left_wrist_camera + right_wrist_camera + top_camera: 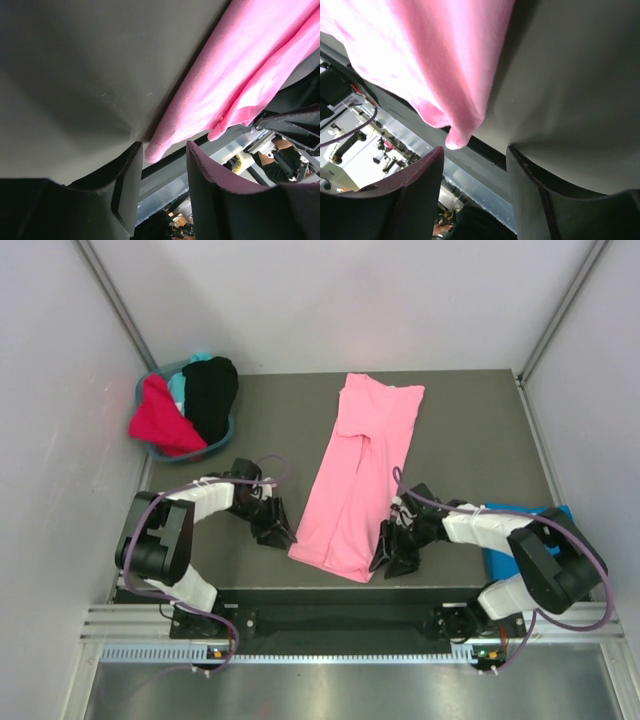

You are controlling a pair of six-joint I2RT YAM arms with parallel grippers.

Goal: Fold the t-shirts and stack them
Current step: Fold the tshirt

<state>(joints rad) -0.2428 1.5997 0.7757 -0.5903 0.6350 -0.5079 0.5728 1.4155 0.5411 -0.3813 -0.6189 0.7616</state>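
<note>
Looking down from the top: finds a pink tee (360, 470) laid long and slanted across the middle of the table (470, 430), folded narrow, near hem at the front edge. Sees the left arm curled inward, elbow out to the left, with the left gripper (275, 530) low on the table just beside the tee's near left corner. Sees the right arm bent the mirrored way, with the right gripper (385, 558) low at the near right corner; cannot tell whether touching. Notes a basket (142, 400) at the far left corner holding a red tee (160, 422), a black tee (210, 395) and a teal tee (178, 386), and a blue tee (498, 562) at the right edge, partly under the right arm.

Turning to the left wrist: shows both fingers (127, 175) spread, pinching nothing, with the tee's corner tip just ahead of the gap, on the table.

Turning to the right wrist: shows fingers (420, 180) likewise parted, with the tee's corner drooping at the table's front edge just before the gap, ungripped.
</note>
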